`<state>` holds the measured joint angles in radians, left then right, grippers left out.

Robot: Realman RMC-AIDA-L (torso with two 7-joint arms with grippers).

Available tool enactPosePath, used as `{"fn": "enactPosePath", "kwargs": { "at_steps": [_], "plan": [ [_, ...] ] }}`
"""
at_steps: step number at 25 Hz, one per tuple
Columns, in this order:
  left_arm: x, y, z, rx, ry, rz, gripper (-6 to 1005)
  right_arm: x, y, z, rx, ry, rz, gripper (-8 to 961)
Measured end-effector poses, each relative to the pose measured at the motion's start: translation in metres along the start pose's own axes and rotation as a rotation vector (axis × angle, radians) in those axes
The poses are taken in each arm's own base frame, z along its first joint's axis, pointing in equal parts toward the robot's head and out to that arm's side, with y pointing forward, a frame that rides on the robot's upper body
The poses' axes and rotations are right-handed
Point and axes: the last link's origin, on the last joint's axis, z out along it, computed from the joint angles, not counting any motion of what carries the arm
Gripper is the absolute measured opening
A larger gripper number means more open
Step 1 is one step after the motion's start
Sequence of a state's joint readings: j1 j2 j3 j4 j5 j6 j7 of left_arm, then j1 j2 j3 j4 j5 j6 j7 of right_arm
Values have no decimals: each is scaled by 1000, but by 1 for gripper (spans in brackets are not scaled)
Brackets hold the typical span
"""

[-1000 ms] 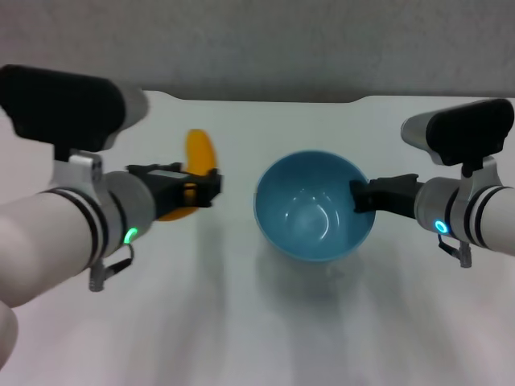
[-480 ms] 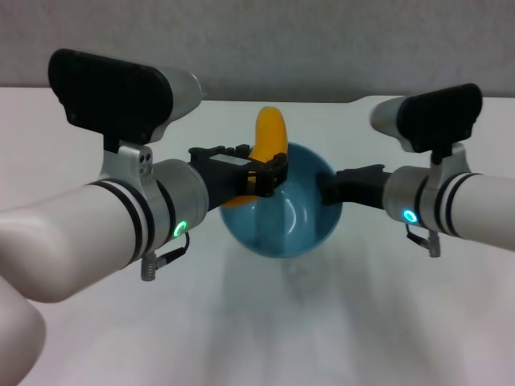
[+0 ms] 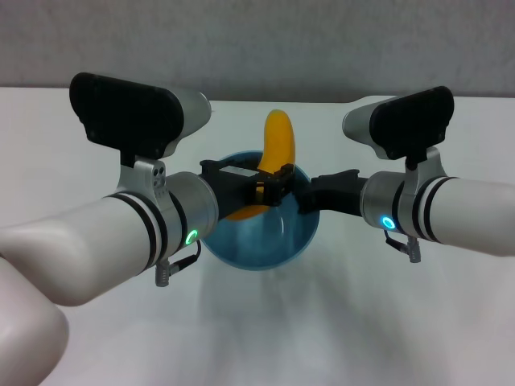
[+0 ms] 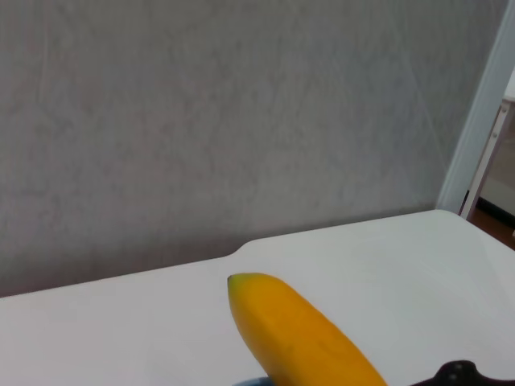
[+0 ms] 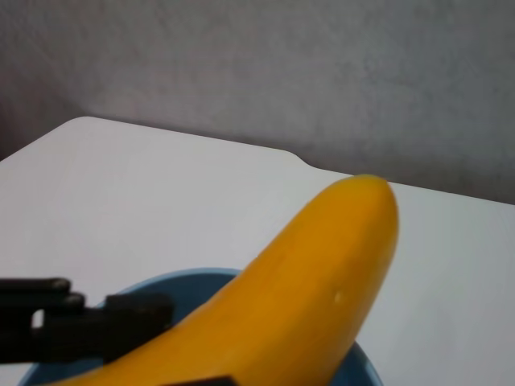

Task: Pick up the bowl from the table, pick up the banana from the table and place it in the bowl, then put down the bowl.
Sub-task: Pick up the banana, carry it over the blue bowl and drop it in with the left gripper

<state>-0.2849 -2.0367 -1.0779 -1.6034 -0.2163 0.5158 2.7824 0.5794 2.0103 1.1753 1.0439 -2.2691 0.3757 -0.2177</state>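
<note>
The light-blue bowl (image 3: 261, 241) is held up above the white table (image 3: 418, 322) at mid-view. My right gripper (image 3: 308, 195) is shut on the bowl's right rim. My left gripper (image 3: 269, 187) is shut on the yellow-orange banana (image 3: 273, 157) and holds it over the bowl, one end pointing up and away, the lower end inside the bowl. The banana also shows in the left wrist view (image 4: 302, 334) and in the right wrist view (image 5: 298, 293), where the bowl's rim (image 5: 173, 281) and my left gripper's fingers (image 5: 96, 318) show too.
A grey wall (image 3: 257, 40) stands behind the table. The table's far edge has a shallow notch (image 5: 298, 157). A doorframe (image 4: 483, 121) shows at the side in the left wrist view.
Both arms have moved toward the middle. The left gripper carried the banana from beside the bowl to over it. The bowl shifted left and lower in view with the right gripper.
</note>
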Motion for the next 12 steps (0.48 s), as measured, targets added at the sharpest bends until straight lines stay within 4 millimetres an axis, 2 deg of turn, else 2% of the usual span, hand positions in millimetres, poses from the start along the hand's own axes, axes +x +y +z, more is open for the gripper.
{"fn": "enactPosePath", "kwargs": {
  "at_steps": [12],
  "plan": [
    [-7,-3,8,3,-12,27,487,1,2,0,-5,0,-12,35]
  ]
}}
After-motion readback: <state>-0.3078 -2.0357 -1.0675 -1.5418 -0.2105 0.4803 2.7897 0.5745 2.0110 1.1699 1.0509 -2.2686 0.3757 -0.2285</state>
